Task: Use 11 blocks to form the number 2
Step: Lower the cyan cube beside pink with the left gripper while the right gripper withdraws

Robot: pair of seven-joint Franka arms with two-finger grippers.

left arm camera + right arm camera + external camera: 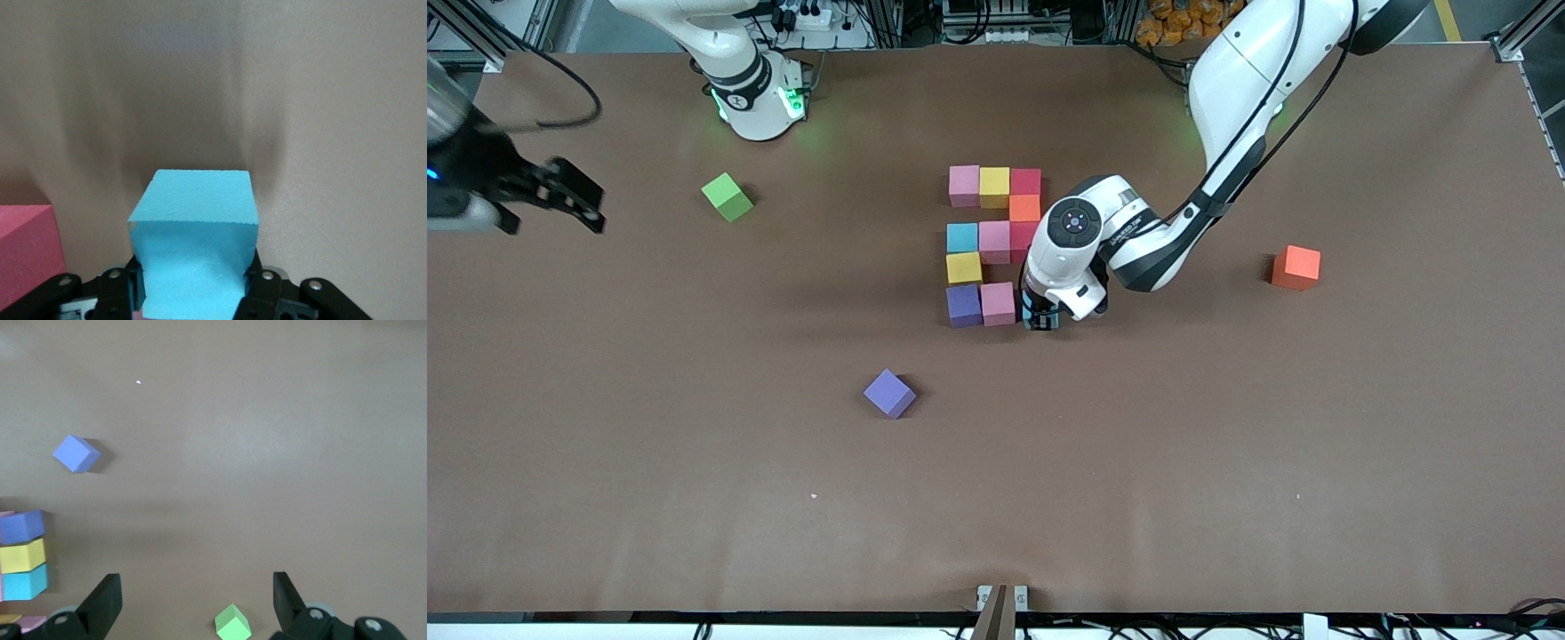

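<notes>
The number 2 (994, 241) stands mid-table as rows of blocks: pink, yellow and red (1025, 182) farthest from the camera, orange (1024, 208), then light blue, pink, red, then yellow (964, 268), then purple (964, 305) and pink (998, 303) nearest. My left gripper (1040, 318) is shut on a light blue block (193, 233), held low beside that nearest pink block (23, 253), toward the left arm's end. My right gripper (560, 200) hangs open with nothing in it over the right arm's end of the table, above the green cube (233, 623).
A loose purple block (889, 393) lies nearer the camera than the digit. An orange-red block (1296, 267) sits toward the left arm's end. The green cube (727, 196) lies near the right arm's base. The left arm's forearm reaches over the digit's edge.
</notes>
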